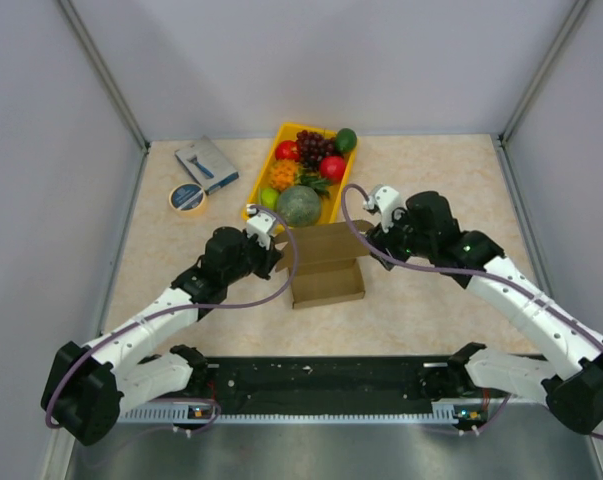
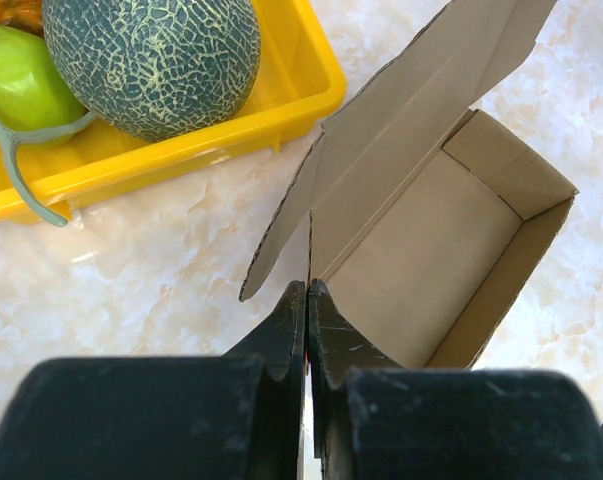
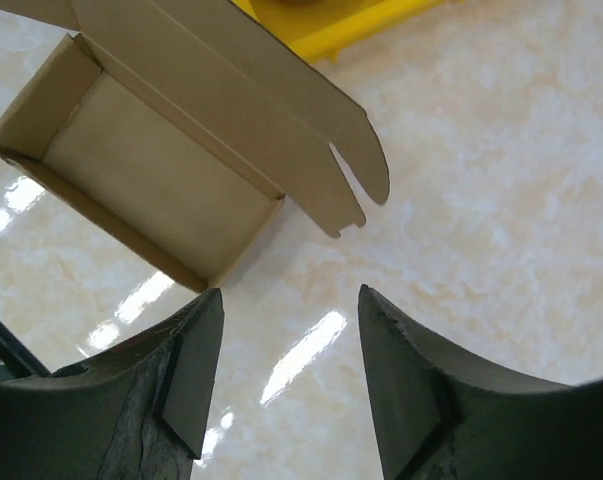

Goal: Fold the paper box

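Closure looks next: raised flap [image 3: 231, 100] of paper box [image 3: 151, 190], ahead of released right hand [image 3: 291, 300], needs pushing down; left hand [image 2: 307, 295] clenched, perhaps pinching a corner.

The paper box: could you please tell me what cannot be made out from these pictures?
- Left wrist view: the lid of the paper box is cut off by the top edge.
- Left wrist view: the left gripper is shut, and its own tips hide whether they pinch the box wall.
- Right wrist view: the lid's far end runs past the top edge.
- Top view: the tabs are too small to tell.
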